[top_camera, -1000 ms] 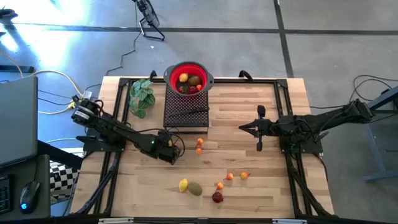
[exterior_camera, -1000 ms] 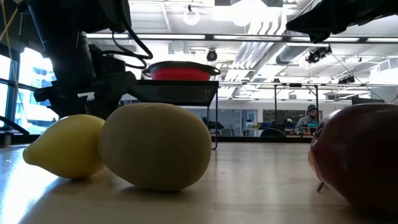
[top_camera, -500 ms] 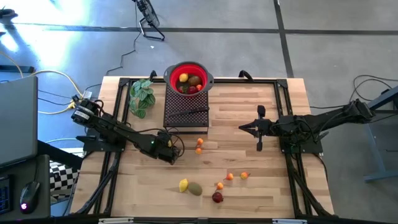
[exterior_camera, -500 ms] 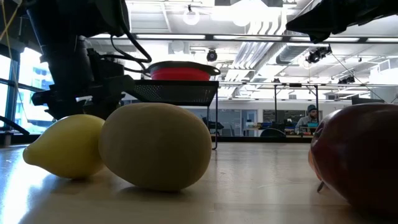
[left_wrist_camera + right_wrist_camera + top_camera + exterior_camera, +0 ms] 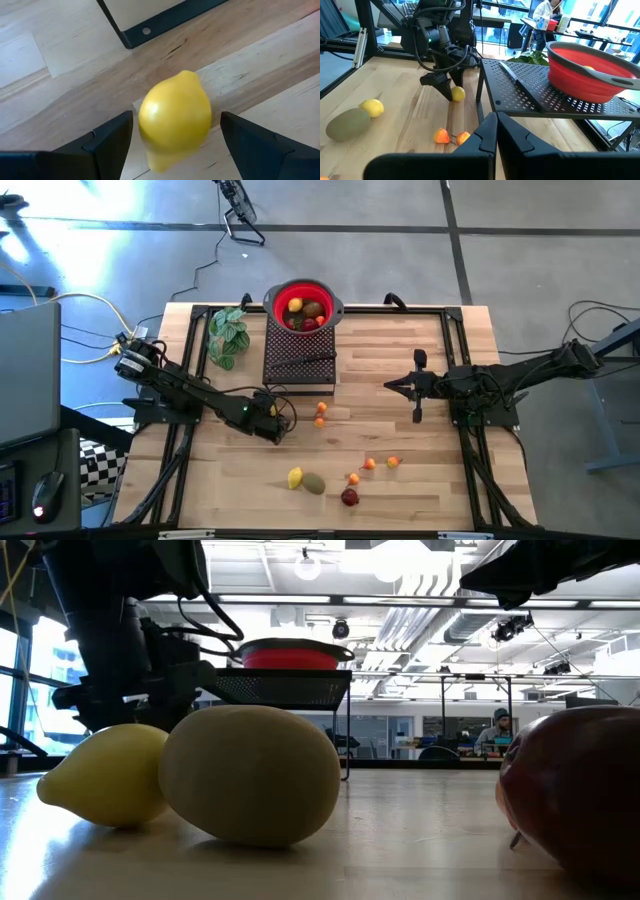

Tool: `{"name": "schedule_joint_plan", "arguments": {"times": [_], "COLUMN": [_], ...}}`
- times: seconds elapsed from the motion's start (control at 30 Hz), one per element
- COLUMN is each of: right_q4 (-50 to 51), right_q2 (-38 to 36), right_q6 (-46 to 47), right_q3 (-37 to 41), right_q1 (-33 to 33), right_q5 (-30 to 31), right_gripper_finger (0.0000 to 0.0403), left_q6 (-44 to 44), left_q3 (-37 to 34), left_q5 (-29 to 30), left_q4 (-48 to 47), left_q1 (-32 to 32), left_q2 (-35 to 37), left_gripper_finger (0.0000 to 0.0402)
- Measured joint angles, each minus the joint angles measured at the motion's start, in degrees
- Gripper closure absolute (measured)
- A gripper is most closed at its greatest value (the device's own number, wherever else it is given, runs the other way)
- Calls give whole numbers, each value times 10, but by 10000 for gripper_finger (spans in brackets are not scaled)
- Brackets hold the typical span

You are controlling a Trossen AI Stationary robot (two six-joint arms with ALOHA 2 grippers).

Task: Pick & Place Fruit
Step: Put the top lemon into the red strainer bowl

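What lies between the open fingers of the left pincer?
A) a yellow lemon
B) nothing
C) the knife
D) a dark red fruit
A: the left wrist view shows a yellow lemon on the wood, between the two fingers of the left pincer, which are not touching it.

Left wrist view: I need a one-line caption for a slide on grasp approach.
Open left gripper straddling a yellow lemon on the wooden table, not yet closed.
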State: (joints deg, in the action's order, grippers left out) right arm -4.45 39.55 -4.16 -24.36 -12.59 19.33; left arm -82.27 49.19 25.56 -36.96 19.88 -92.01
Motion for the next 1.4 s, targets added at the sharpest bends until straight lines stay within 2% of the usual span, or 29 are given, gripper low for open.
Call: {"name": "schedule_joint_plan", "arguments": {"times": [0.43,0.9,1.4], "right_q4": [0,0,0], "right_q2": [0,0,0], "right_q6": [0,0,0], "right_q3": [0,0,0], "right_q1": [0,0,0], "right_q5": [0,0,0], "right_gripper_finger": [399,399,399], "left_q6": [10,10,10], "left_q3": [-3,-3,-3], "left_q5": [0,0,0], "left_q4": [0,0,0], "left_q1": [0,0,0], "left_q2": [0,0,0], "left_gripper_finger": [108,179,184]}}
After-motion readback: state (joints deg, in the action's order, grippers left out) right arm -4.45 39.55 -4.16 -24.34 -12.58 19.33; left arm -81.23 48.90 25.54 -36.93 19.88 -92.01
